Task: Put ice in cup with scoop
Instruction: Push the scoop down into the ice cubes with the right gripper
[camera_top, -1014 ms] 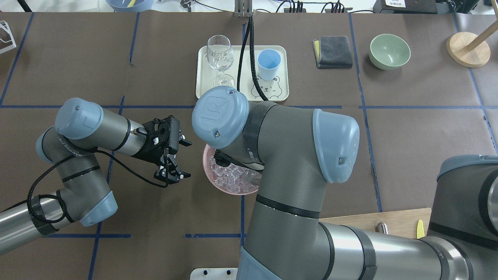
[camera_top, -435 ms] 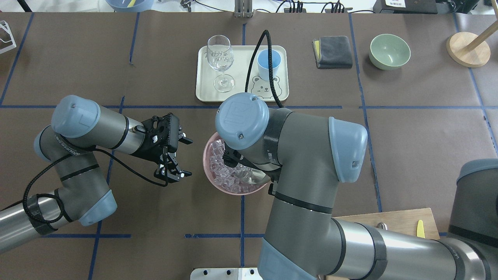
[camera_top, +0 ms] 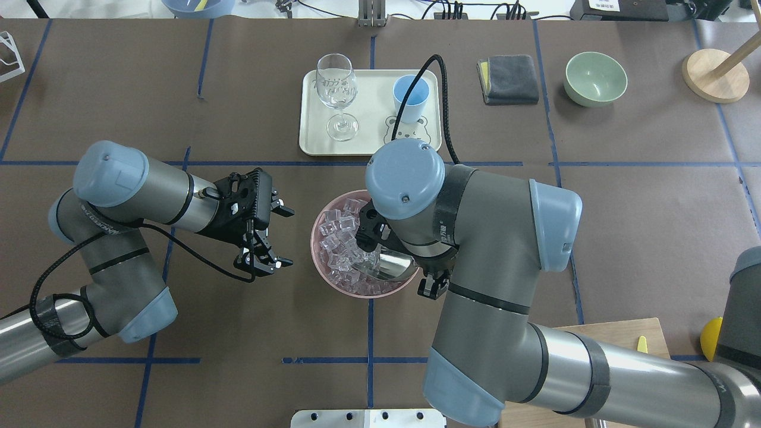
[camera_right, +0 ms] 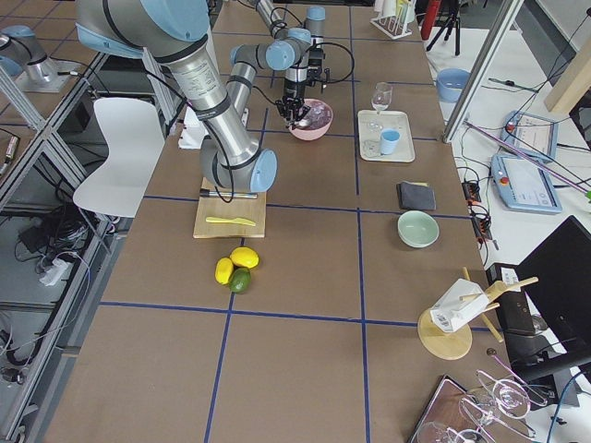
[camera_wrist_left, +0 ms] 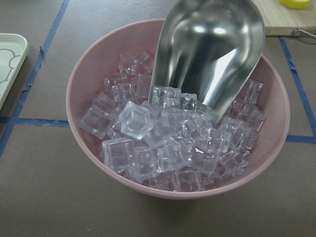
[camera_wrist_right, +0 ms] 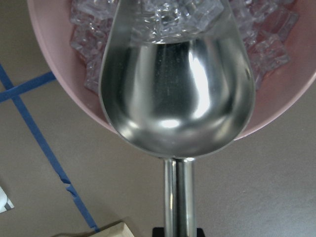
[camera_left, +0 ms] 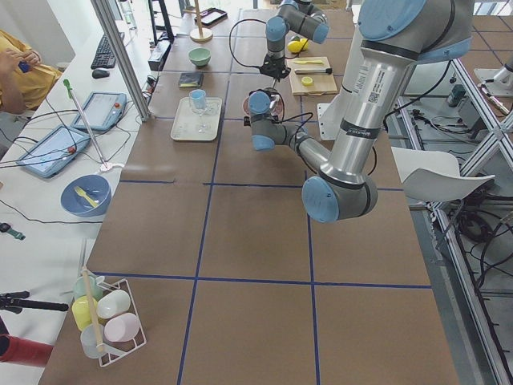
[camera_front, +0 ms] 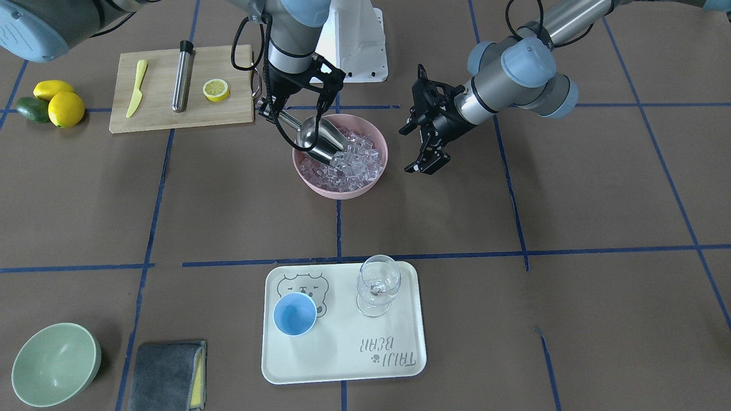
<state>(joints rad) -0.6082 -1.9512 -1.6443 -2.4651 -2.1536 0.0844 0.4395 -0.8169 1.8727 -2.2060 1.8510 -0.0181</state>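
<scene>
The steel scoop (camera_front: pixel 317 137) is tilted front-down into the heap of ice (camera_front: pixel 357 162) in a pink bowl (camera_front: pixel 342 193). Its front lip is dug under a few cubes, as the left wrist view shows (camera_wrist_left: pixel 212 49). My right gripper (camera_front: pixel 265 108) is shut on the scoop's rod handle (camera_wrist_right: pixel 177 197), on the robot's side of the bowl. My left gripper (camera_top: pixel 284 236) is open and empty, level with the bowl and just beside it. The light-blue cup (camera_front: pixel 294 314) stands empty on the cream tray (camera_front: pixel 342 365), far from both grippers.
A clear wine glass (camera_front: pixel 378 285) stands on the tray beside the cup. A green bowl (camera_front: pixel 54 362) and a grey cloth (camera_front: pixel 165 365) lie past the tray. A cutting board (camera_front: pixel 228 114) holds a yellow knife, a steel cylinder and a lemon half.
My right arm has swung to the right in the overhead view, which uncovers the bowl and shows the scoop lying in the ice. My left gripper has barely shifted.
</scene>
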